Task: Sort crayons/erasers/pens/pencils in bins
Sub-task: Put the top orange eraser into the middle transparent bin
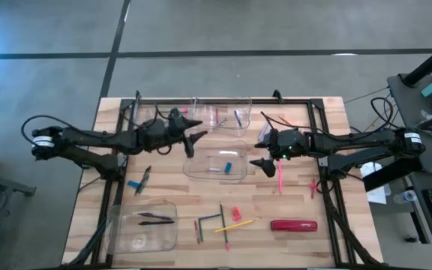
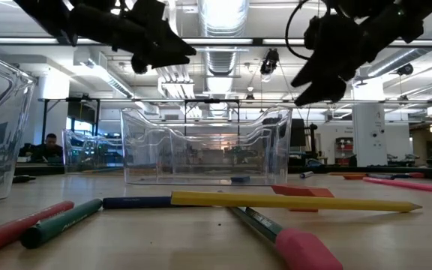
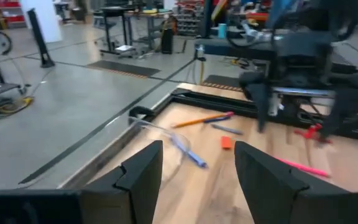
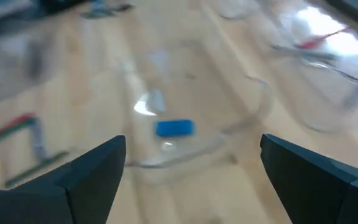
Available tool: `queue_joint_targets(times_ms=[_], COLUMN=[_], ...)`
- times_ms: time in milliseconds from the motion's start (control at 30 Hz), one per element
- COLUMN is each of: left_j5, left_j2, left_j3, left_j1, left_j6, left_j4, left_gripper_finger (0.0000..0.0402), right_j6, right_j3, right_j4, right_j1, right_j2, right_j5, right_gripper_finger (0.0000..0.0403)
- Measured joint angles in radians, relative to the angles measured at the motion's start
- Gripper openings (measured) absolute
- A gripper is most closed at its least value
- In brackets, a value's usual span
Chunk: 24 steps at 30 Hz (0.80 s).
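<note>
The centre bin (image 1: 217, 166) is sitting in the middle of the table (image 1: 291, 240) and is holding a blue eraser (image 1: 229, 165). The right gripper (image 1: 262, 153) is hovering just beside its right wall, fingers spread wide and empty. The left gripper (image 1: 193, 135) is hanging over the far bin (image 1: 223, 114), half spread, holding nothing. The high and low views are showing the yellow pencil (image 2: 291, 201) lying across other sticks near the front edge.
</note>
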Motion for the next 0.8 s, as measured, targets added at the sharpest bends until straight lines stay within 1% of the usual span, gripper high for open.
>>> queue_joint_targets(times_ms=[167,400,500,700,800], left_j5=[0.003,0.004,0.004,0.003,0.003], left_j2=[0.030,0.071,0.085,0.102,0.103], left_j3=[0.002,0.003,0.003,0.003,0.003], left_j1=[-0.056,-0.094,-0.103,-0.105,-0.105], left_j6=[-0.035,-0.052,-0.052,-0.052,-0.053], left_j4=[0.001,0.073,0.094,0.103,0.102], left_gripper_finger=[0.0185,0.0185,0.0185,0.0185,0.0185], right_j6=[-0.012,0.095,0.143,0.181,0.182], right_j3=[0.013,-0.010,-0.047,-0.126,-0.156], right_j4=[-0.176,-0.385,-0.401,-0.387,-0.359], right_j1=[-0.035,-0.130,-0.162,-0.186,-0.185], right_j2=[-0.030,-0.040,-0.036,-0.035,-0.034], right_j5=[0.140,0.261,0.323,0.340,0.341], right_gripper_finger=[0.0357,0.0357,0.0357,0.0355,0.0346])
